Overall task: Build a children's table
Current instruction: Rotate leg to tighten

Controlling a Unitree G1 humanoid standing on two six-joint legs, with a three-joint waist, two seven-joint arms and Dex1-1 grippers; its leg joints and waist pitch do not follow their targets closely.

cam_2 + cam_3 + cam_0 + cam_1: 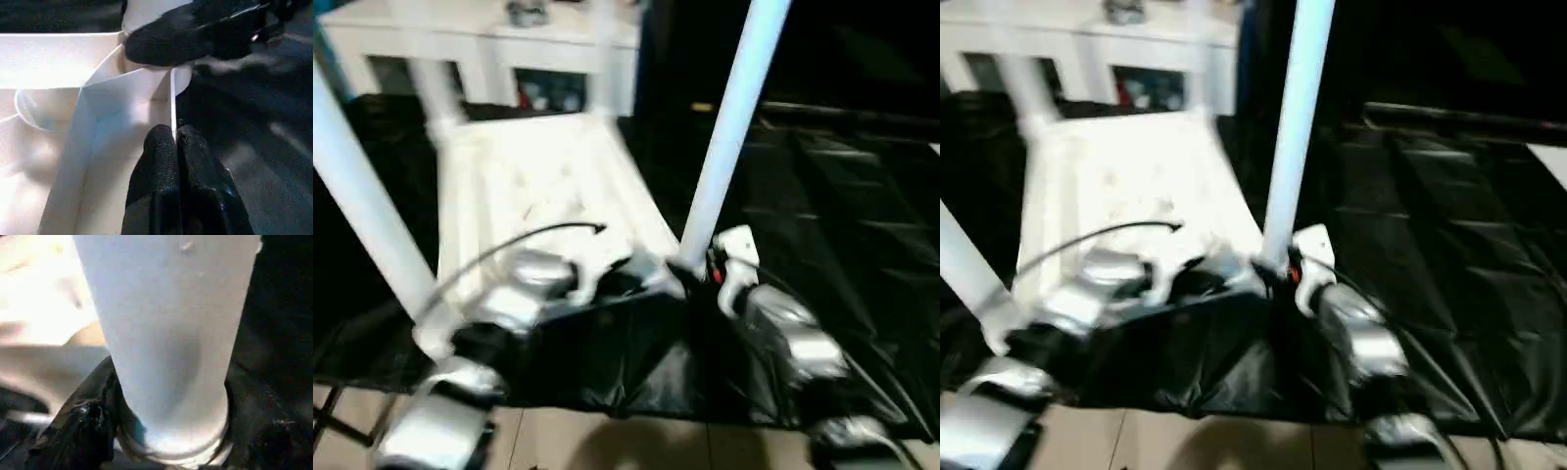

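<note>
The children's table top (538, 176) lies upside down on a black sheet, ribbed underside up. White legs stand up from its corners; one rises at the near right corner (729, 127) and one at the near left (362, 196). My left gripper (173, 142) is shut on the thin rim wall (172, 98) of the top, close to the near right corner socket. My right gripper (695, 264) is closed around the base of the near right leg (166, 333), with one black finger (83, 426) against the collar.
A black sheet (842, 215) covers the floor under and to the right of the table top. White furniture (489, 39) stands at the back. Tiled floor (636, 446) shows at the near edge. A black cable (529, 235) arcs over my left forearm.
</note>
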